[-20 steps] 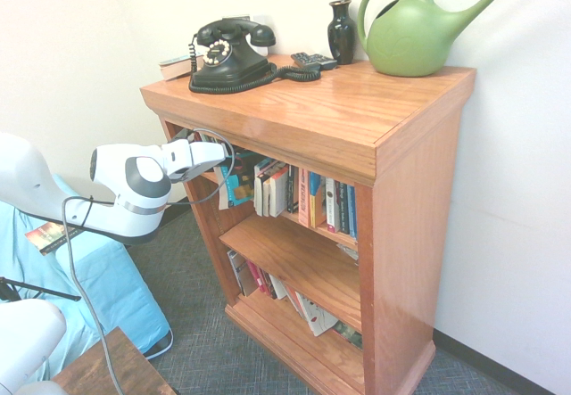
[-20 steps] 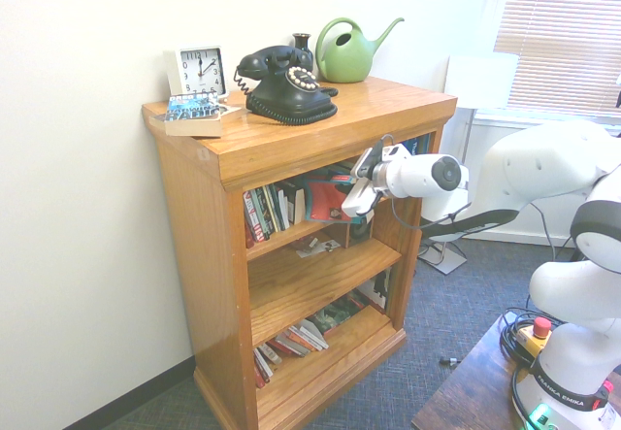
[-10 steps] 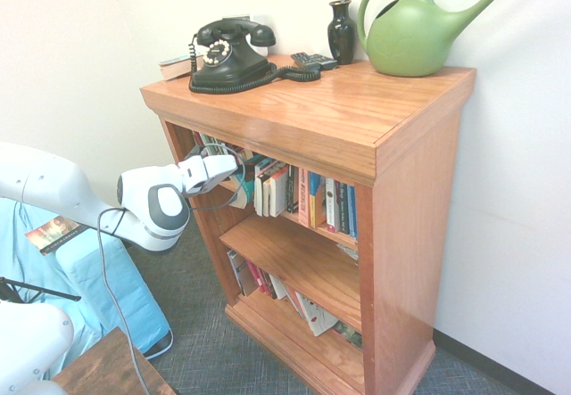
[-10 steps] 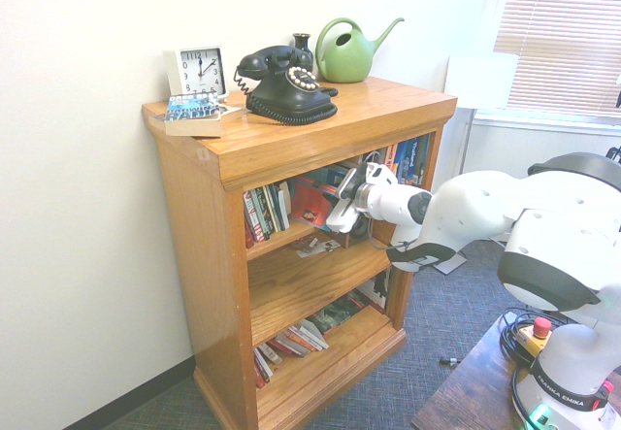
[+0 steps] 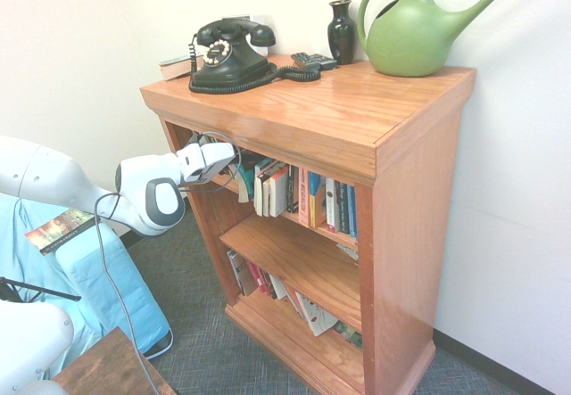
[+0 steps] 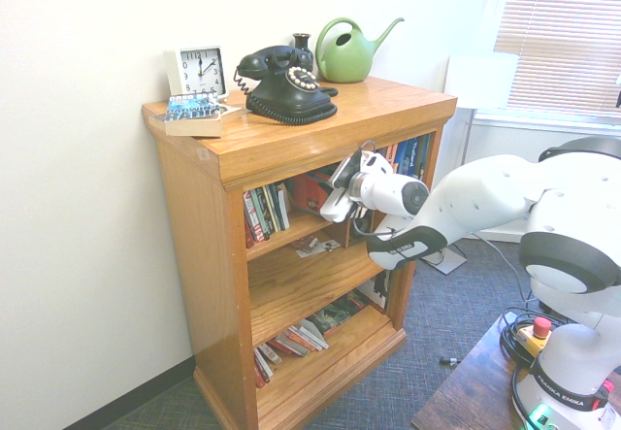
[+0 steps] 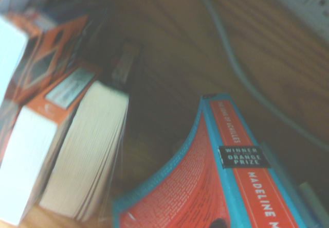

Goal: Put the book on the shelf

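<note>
Close up, the wrist view alone shows the book (image 7: 216, 187): a turquoise-edged paperback with a red-orange back cover, its spine printed "Winner Orange Prize" and "Madeline M…", cover slightly bowed, against dark wood beside several orange-spined books (image 7: 56, 135) with cream page edges. Both exterior views place the hand (image 5: 234, 156) at the mouth of the top tier of the shelf (image 5: 393, 145), just under the thick top; there the book is a turquoise sliver in the first and a red-orange cover in the second, ahead of the hand, which is clenched on it. Only the second exterior view shows a white clock (image 6: 198, 69) and a small booklet (image 6: 192, 112) on the top, plus window blinds (image 6: 563, 32). Both show the black rotary telephone (image 5: 230, 54), dark vase (image 5: 342, 31) and green watering can (image 5: 419, 29). Orange-brown wood, grey carpet, pale walls; a light-blue covering (image 5: 107, 279) lies by the arm
</note>
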`<state>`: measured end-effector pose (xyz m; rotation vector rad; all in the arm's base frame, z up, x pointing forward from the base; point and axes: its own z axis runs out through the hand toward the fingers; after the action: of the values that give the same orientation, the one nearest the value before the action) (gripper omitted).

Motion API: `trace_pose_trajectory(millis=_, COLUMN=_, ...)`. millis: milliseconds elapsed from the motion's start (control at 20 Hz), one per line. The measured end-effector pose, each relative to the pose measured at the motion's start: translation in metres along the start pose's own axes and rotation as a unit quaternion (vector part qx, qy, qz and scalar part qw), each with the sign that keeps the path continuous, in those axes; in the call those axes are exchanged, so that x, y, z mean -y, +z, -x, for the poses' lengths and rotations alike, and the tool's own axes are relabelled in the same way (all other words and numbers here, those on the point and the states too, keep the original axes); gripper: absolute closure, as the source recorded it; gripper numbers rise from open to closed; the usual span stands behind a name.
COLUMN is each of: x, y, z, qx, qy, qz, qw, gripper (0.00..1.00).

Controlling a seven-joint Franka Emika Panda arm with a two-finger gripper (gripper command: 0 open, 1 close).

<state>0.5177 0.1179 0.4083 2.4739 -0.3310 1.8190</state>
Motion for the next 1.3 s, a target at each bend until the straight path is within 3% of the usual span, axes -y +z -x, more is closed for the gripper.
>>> trace_pose_trajectory(millis=550, x=-0.004, y=0.004, z=-0.005, qx=-0.005, qy=0.002, qz=0.005, qw=1.0, gripper=1.0)
trace_pose_trajectory(millis=600, x=-0.004, y=0.004, z=-0.005, qx=-0.005, qy=0.003, qz=0.006, qw=1.0, gripper=0.0)
trace_pose_trajectory(millis=1300, x=-0.017, y=0.006, z=-0.006, qx=0.001, qy=0.008, qz=0.014, qw=1.0, gripper=0.0)
